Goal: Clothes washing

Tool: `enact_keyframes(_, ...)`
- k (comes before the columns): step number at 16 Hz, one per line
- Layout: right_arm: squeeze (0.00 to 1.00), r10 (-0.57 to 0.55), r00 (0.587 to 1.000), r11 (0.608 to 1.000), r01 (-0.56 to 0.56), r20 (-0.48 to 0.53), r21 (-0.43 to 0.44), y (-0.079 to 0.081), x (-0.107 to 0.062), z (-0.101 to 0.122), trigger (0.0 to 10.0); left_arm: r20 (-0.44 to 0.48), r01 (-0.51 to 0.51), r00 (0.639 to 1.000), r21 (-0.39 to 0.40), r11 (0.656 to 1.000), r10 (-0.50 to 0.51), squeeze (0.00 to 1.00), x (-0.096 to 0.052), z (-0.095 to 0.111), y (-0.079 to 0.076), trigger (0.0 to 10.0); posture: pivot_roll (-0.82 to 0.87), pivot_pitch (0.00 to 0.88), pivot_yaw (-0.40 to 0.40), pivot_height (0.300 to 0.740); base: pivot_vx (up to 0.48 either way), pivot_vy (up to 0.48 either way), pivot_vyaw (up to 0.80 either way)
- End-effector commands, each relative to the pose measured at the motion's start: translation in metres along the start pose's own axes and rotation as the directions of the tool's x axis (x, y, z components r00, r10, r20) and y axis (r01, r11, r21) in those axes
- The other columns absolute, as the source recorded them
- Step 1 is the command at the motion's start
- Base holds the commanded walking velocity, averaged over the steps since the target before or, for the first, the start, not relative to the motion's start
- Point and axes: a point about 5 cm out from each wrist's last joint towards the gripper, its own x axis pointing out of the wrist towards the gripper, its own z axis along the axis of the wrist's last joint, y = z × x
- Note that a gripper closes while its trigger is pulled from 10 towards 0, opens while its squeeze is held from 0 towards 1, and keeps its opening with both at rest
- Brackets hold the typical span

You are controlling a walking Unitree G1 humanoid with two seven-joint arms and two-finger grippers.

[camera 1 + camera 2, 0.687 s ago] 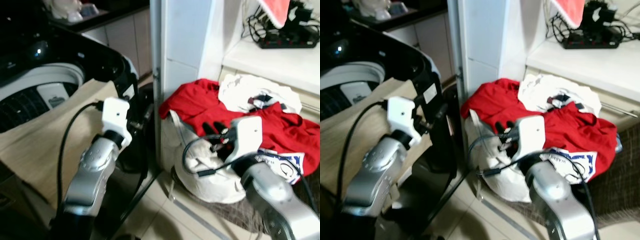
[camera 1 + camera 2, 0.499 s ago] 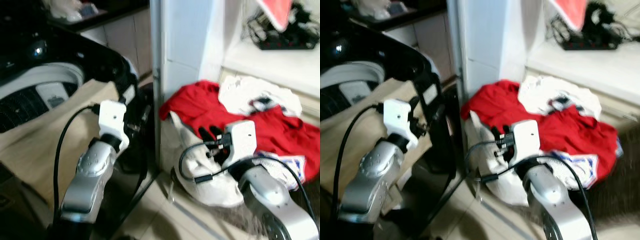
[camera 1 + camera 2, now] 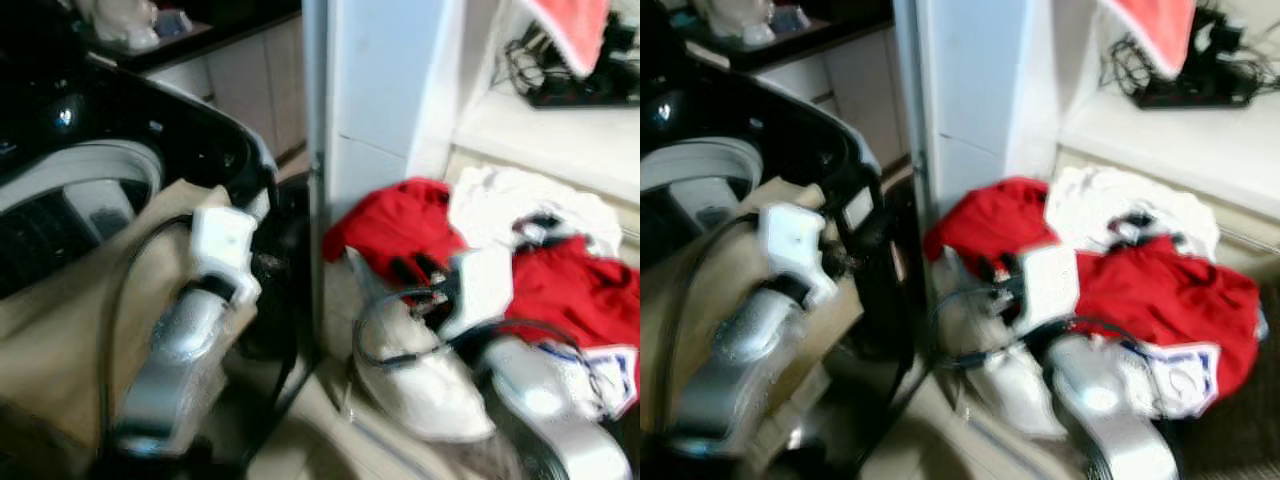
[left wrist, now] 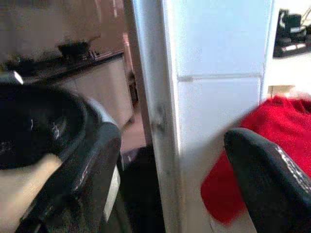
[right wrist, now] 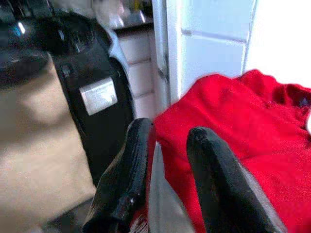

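Red garment [image 5: 252, 126] lies beyond right gripper [image 5: 167, 160], jaws slightly parted, empty.

The white pillar [image 3: 375, 90] stood as the main obstacle, dividing the scene. To its left, the black washing machine [image 3: 150, 130] stood close beside it, with only a narrow dark gap between them. A beige cloth [image 3: 70, 290] draped over the machine's front edge. To the pillar's right, the red garment [image 3: 1160, 290] and white clothes [image 3: 1130, 205] were heaped on top of a white bag beside it, above the floor. The right gripper [image 5: 167, 174], fingers parted, hung just over the red garment near the pillar.
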Motion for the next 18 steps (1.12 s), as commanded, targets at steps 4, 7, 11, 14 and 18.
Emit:
enact_keyframes(4,0.00,-0.028,1.000,0.999,0.029,0.008,-0.034,-0.005,-0.007,0.004,10.0,0.004,0.042,0.999,-0.063,0.997,-0.042,0.00,0.005,0.004,-0.012,10.0,-0.13,0.000,0.070,0.740,0.151,0.000,-0.20)
enact_keyframes(7,0.00,-0.059,0.998,0.998,0.058,-0.032,-0.024,-0.006,-0.008,0.003,10.0,-0.035,0.041,0.998,-0.090,0.995,-0.044,0.00,0.005,0.001,-0.011,10.0,-0.13,0.000,0.074,0.740,0.000,0.000,0.00)
enact_keyframes(11,0.00,-0.066,0.997,0.997,0.064,-0.044,-0.049,-0.008,-0.008,0.009,10.0,-0.074,0.069,0.994,-0.092,0.993,-0.076,0.00,0.003,-0.004,-0.015,10.0,-0.13,0.000,0.068,0.740,0.000,0.000,0.00)
enact_keyframes(14,0.00,-0.082,0.996,0.994,0.079,-0.043,-0.075,-0.012,-0.005,0.014,10.0,-0.087,0.059,0.994,-0.097,0.993,-0.068,0.00,0.004,-0.004,-0.015,10.0,-0.13,0.000,0.063,0.740,0.000,0.000,0.00)
enact_keyframes(18,0.00,-0.099,0.994,0.978,0.088,-0.048,-0.188,-0.016,-0.005,0.015,10.0,-0.078,0.055,0.995,-0.082,0.995,-0.061,0.00,0.004,-0.005,-0.015,10.0,-0.13,0.000,0.056,0.740,0.000,0.000,0.00)
